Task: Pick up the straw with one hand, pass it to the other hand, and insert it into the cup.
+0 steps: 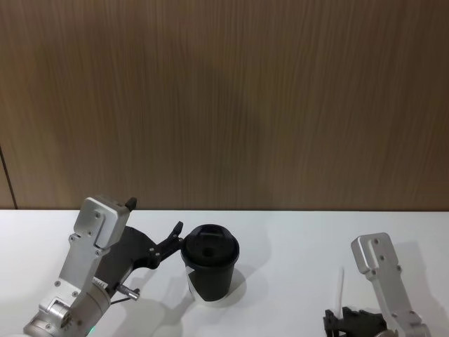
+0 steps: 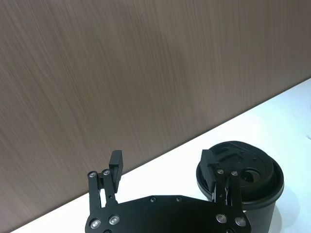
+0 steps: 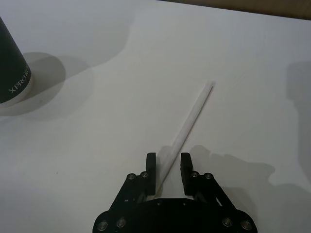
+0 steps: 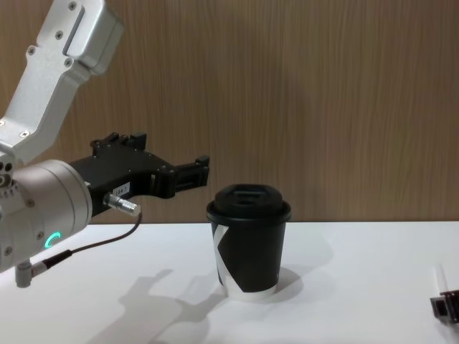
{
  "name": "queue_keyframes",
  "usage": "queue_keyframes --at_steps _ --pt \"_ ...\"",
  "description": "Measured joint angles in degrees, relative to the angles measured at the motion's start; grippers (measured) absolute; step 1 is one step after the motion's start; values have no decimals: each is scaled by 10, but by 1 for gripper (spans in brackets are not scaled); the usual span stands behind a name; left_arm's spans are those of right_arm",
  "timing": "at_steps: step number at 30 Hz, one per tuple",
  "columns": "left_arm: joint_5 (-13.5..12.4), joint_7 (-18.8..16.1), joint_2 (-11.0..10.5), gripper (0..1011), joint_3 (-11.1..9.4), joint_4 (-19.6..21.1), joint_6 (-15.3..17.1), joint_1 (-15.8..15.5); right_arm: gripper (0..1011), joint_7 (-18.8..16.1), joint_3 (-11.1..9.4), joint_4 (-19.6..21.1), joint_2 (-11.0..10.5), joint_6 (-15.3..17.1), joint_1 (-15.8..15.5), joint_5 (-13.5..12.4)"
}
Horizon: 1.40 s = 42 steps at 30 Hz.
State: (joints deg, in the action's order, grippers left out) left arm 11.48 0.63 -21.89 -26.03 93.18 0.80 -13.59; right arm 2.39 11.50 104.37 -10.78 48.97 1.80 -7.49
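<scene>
The white straw (image 3: 192,116) lies flat on the white table (image 3: 97,145), to the right of the cup. My right gripper (image 3: 168,162) is low over the straw's near end, open, with a finger on either side and small gaps to the straw. It also appears at the head view's lower right as the right gripper (image 1: 338,319), just beside the straw (image 1: 341,286). The black lidded cup (image 1: 210,270) stands upright at the table's middle. My left gripper (image 1: 155,215) hovers open and holds nothing, level with the lid, one fingertip (image 2: 210,165) near the cup (image 2: 248,189) rim.
A brown wood-grain wall (image 1: 224,98) closes off the back of the table. Bare white tabletop (image 1: 295,239) spreads between the cup and the straw. The left arm's silver cylinder (image 4: 36,208) with a green light fills the chest view's left.
</scene>
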Motion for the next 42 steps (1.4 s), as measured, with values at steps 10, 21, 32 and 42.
queue_keyframes --at_steps 10,21,32,42 --pt "0 0 0 1003 0 0 0 0 71 -9 3 3 -7 4 -4 5" --pt "0 0 0 1003 0 0 0 0 7 -16 4 2 -10 4 -3 11" --pt "0 0 0 1003 0 0 0 0 2 -22 -9 5 -1 -27 -2 9" --pt "0 0 0 1003 0 0 0 0 2 -38 -35 21 17 -85 -2 -15"
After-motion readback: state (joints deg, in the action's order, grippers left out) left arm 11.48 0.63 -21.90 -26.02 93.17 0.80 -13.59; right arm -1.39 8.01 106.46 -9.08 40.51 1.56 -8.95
